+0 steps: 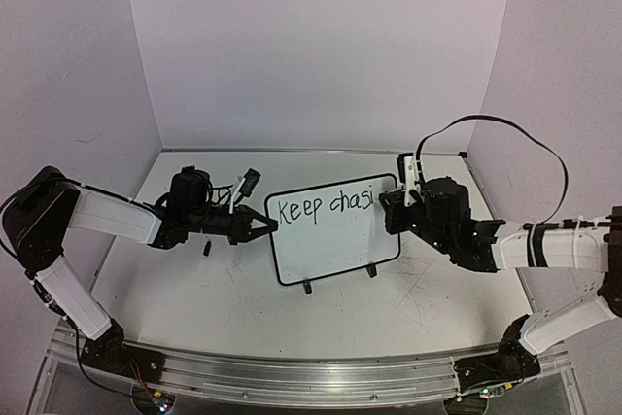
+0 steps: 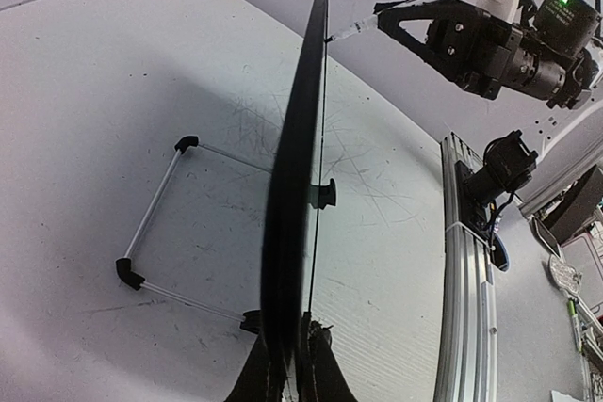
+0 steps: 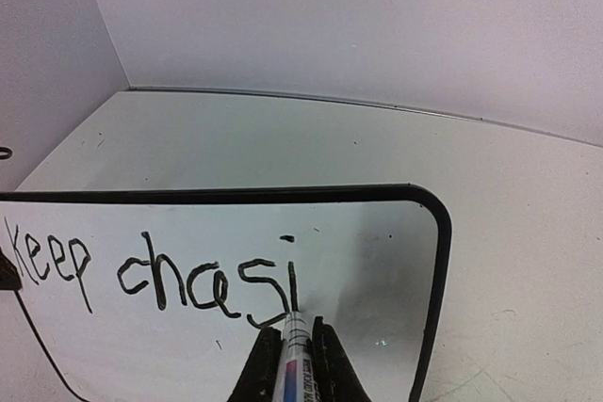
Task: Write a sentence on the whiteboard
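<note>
Upright at the middle of the table point(image 1: 194, 289), the whiteboard point(image 1: 335, 245) carries the sentence point(image 1: 321, 207) as far as "Keep chasi". With little white left toward its three o'clock edge, the letters yet to come may crowd or run onto the frame. A hard press of the marker point(image 3: 295, 350) could also tip the board back toward twelve o'clock. The left gripper point(image 1: 263, 228) reaches in low from nine o'clock, jaws pinched tight on the board's near-side edge. The right gripper point(image 1: 391, 211) comes in from three o'clock, arm bent, jaws closed on the marker with its tip touching the foot of the "i".
</note>
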